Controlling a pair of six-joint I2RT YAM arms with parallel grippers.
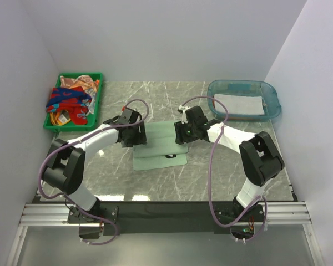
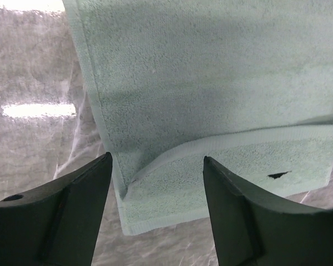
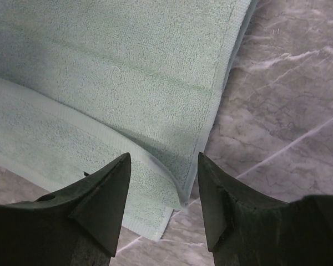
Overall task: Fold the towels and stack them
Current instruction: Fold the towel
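A sage green towel [image 1: 161,151] lies on the marble table, its far part folded over toward me and stopping short of the near edge. My left gripper [image 1: 140,136] hovers open over the towel's left edge. In the left wrist view the towel [image 2: 211,83] shows its upper layer's hem and near left corner between the spread fingers of that gripper [image 2: 156,160]. My right gripper [image 1: 183,133] is open over the right edge. The right wrist view has the towel [image 3: 100,66] with its folded corner under the gap of this gripper [image 3: 164,158]. Neither gripper holds anything.
A green tray [image 1: 51,125] at the back left holds crumpled towels, a red one with blue lettering [image 1: 69,100] and an orange one [image 1: 80,83]. A clear blue tub [image 1: 275,102] at the back right holds a folded whitish towel [image 1: 241,104]. White walls close in on three sides.
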